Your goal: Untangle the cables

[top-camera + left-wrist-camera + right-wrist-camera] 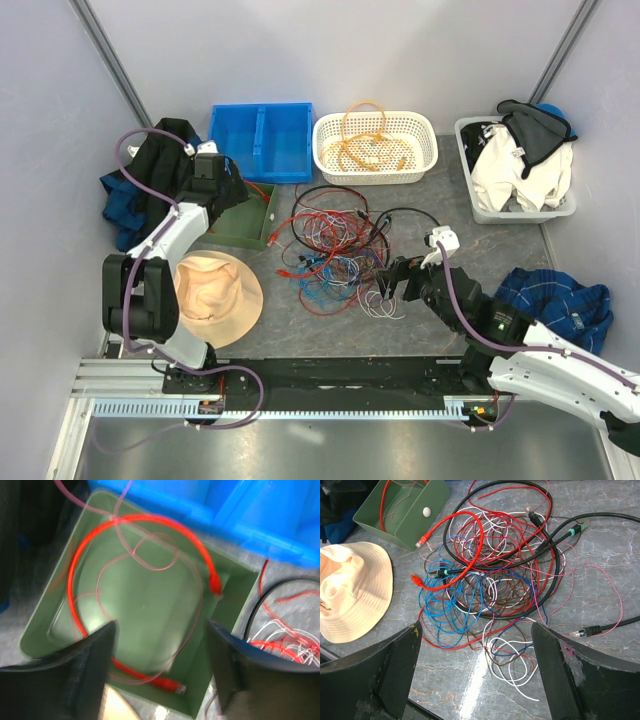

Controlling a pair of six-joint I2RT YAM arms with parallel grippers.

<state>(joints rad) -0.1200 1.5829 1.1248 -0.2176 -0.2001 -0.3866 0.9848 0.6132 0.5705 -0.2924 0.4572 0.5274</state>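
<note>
Four containers are sitting on the table: one blue bin (258, 140) with two compartments, one white basket (420, 150), one grey tub (520, 216) and one green tray (240, 238). One tangle of cables (335, 250), its strands too entwined to count, is lying in the middle, while one orange-yellow coil (362, 152) is resting in the basket and one red cable (71, 580) plus one thin pink wire (151, 569) are lying in the tray. One pale hat (215, 298) and two loose heaps of cloth, one dark heap (150, 165) and one blue plaid heap (558, 300), are lying around them, and two arms, the left arm (165, 240) and the right arm (520, 340), are reaching over the table.
</note>
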